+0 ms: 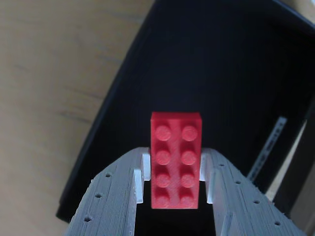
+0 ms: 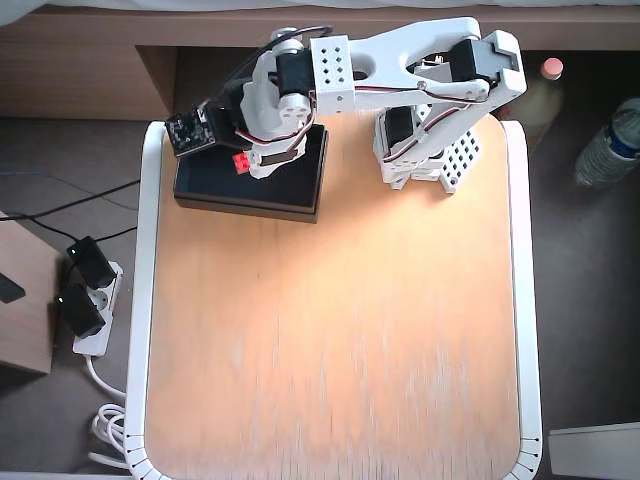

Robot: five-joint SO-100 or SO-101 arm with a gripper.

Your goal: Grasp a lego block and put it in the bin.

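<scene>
In the wrist view a bright red lego block (image 1: 175,160) with eight studs sits clamped between my gripper's (image 1: 174,172) two grey fingers (image 1: 113,196), held above the dark inside of the black bin (image 1: 211,64). In the overhead view the gripper (image 2: 245,163) hangs over the bin (image 2: 290,195) at the table's far left, and the red block (image 2: 241,163) shows as a small red patch at its tip. A white label strip (image 1: 268,147) shows on the bin's right wall.
The light wooden table (image 2: 330,330) with a white rim lies in front of the bin. The arm's white base (image 2: 430,150) stands at the far right of the table. A power strip (image 2: 85,300) and cables lie on the floor at left, bottles (image 2: 610,145) at right.
</scene>
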